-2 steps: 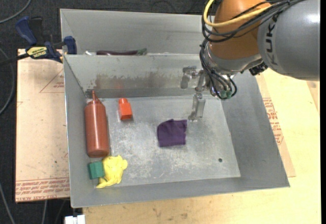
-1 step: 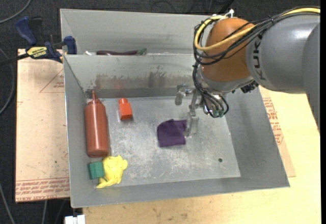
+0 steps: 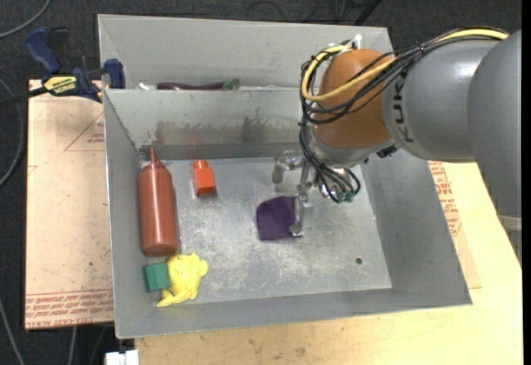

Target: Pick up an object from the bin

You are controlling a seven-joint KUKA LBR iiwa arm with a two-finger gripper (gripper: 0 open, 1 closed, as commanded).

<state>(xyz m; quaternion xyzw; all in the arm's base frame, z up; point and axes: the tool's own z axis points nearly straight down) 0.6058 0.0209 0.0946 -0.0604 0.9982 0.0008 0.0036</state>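
I see the gripper [image 3: 298, 207] low over the bin [image 3: 249, 127] centre, at the right edge of a purple block [image 3: 272, 221]. I cannot tell whether the jaws are open or closed. A red bottle [image 3: 158, 207] lies well left.

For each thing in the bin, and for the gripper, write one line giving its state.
purple lump: flat, mid-floor.
gripper: low, at the purple lump's right edge.
yellow lump: crumpled, front left.
green block: on the floor, touching the yellow lump.
red bottle: lying down along the left wall.
orange block: on the floor, apart from the red bottle.
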